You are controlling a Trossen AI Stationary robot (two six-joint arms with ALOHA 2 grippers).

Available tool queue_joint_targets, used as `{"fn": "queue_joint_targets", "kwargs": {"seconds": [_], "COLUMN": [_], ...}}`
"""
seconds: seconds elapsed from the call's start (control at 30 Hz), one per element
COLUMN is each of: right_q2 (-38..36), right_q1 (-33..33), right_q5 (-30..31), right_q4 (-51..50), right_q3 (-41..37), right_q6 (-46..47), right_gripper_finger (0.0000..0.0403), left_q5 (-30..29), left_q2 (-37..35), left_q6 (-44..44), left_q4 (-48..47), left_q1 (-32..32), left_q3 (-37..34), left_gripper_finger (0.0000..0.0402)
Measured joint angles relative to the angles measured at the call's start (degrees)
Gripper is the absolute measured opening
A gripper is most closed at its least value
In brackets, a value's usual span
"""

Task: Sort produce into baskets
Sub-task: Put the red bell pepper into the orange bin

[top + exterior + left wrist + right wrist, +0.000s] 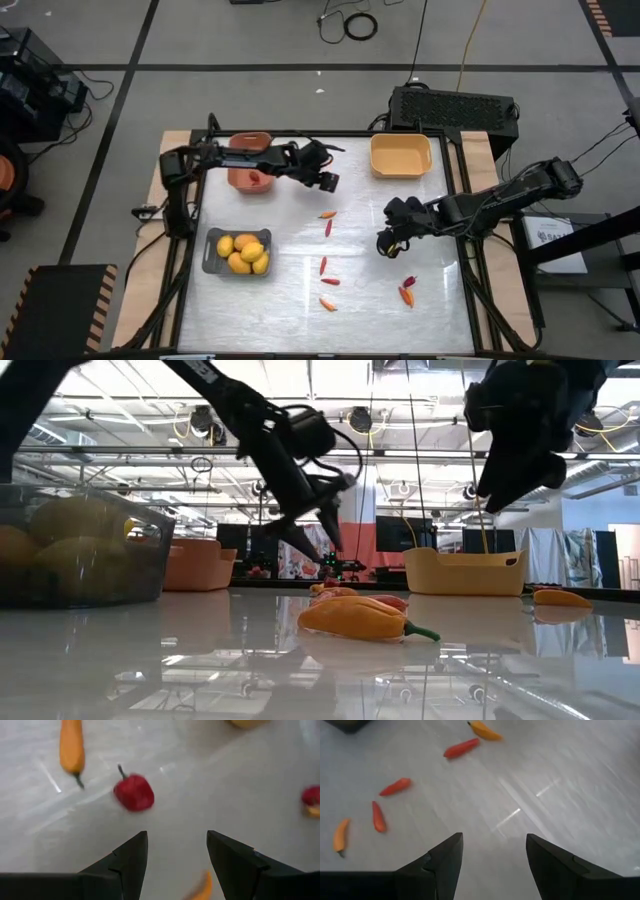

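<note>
Both grippers are open, empty and above the table. My left gripper (330,183) (177,837) hangs just right of the salmon-orange tray (250,160), which holds a dark red piece (256,178). Its wrist view shows an orange pepper (71,745) and a dark red rounded piece (133,793) lying on the table ahead. My right gripper (384,245) (495,840) is right of the table's middle. Red and orange peppers (323,265) (395,786) lie on the table to its left. The grey tray (212,262) holds several yellow fruits (245,252). The yellow-orange tray (400,155) stands at the far right.
An orange pepper (327,303) (360,618) lies near the table's near edge. A dark red piece (409,282) and an orange piece (406,295) lie near the right gripper, toward the near edge. A black box (450,105) stands behind the table's far edge.
</note>
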Motion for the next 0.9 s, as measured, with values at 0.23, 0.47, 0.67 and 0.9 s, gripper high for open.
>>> {"fn": "queue_joint_targets", "kwargs": {"seconds": [0.23,0.47,0.67,0.9], "right_q2": [0.0,0.0,0.0,0.0], "right_q1": [0.4,1.9,2.4,2.4], "right_q5": [0.0,0.0,0.0,0.0], "right_q4": [0.9,0.6,0.4,0.4], "right_q3": [0.0,0.0,0.0,0.0], "right_q6": [0.0,0.0,-0.5,-1.0], "right_gripper_finger": [0.021,0.021,0.021,0.021], "left_q5": [-7.7,-13.0,-13.7,-12.7], "left_q2": [6.0,8.2,9.7,10.6], "left_q6": [-2.5,-3.0,-2.9,-1.4], "left_q4": [-0.1,-1.5,-1.6,-1.4], "left_q1": [-0.2,0.0,-0.1,-0.4], "left_q3": [5.7,6.3,6.3,6.0], "left_gripper_finger": [0.0209,0.0209,0.0209,0.0209]}}
